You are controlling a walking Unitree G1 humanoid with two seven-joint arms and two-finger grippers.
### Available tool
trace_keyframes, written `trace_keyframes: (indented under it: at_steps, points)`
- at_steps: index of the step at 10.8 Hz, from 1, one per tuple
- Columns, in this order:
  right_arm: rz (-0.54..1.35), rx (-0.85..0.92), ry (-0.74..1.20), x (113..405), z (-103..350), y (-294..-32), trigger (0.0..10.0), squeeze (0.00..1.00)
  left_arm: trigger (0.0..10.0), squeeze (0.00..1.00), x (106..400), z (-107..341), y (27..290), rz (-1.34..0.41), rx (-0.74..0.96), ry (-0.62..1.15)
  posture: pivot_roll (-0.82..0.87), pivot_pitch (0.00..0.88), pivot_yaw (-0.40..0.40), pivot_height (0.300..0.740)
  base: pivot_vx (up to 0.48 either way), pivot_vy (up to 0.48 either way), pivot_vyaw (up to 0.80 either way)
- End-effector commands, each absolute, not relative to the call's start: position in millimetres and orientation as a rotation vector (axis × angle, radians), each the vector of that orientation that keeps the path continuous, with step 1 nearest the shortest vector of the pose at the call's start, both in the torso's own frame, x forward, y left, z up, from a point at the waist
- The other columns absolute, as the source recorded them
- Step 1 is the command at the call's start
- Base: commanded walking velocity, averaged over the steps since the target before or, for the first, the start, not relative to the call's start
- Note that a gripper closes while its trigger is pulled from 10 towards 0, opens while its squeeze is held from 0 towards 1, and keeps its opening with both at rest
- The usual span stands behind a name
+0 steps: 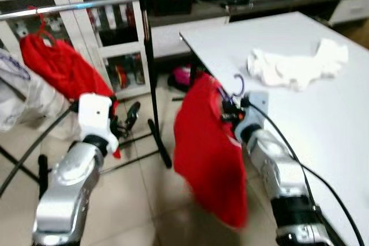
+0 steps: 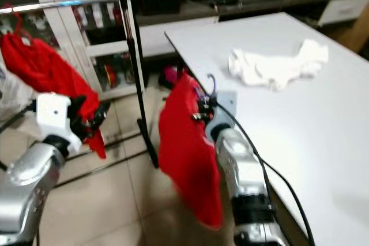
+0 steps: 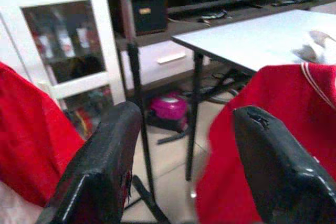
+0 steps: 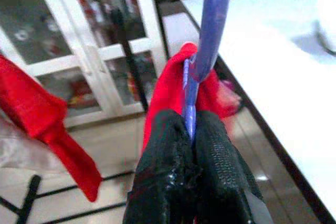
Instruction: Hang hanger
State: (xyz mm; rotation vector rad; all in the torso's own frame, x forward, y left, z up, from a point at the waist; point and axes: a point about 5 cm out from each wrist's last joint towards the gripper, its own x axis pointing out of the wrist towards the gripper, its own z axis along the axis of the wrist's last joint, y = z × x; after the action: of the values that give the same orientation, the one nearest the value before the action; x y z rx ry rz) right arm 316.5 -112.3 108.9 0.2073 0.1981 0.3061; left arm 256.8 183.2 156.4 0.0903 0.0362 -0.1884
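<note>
the right gripper [image 4: 190,145] pinches the purple hanger [image 4: 210,30] carrying a red garment [image 1: 210,148] beside the white table [image 1: 323,119], well short of the rail [image 1: 69,7] — the thin hanger could twist or slip, while the left gripper [image 3: 184,166] hangs open.

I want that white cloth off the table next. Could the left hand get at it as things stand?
Probably not. The white cloth lies far across the table on the robot's right, and the right hand with its hanger and red garment stands between; the left hand is beside the rack.
</note>
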Motion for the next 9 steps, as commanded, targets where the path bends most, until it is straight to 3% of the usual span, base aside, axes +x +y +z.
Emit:
trace_keyframes:
  at_steps: [1,2,9]
  points:
    - [0.382,0.230,0.115,318.9,128.6,-94.7,10.0,0.00,10.0,0.00,254.4,157.0,189.6,-0.166,0.111,0.046,0.08,0.000,0.011,0.740,0.428,0.000,0.00]
    - [0.395,0.195,0.104,319.1,129.3,-92.4,10.0,0.00,10.0,0.00,254.1,158.3,189.7,-0.168,0.116,0.041,0.10,0.000,0.010,0.740,0.424,0.000,0.00]
    - [0.543,0.113,0.065,308.5,130.7,-61.8,10.0,0.00,10.0,0.00,244.0,161.8,193.0,-0.193,0.130,0.044,0.14,0.000,0.061,0.740,0.434,0.000,0.80]
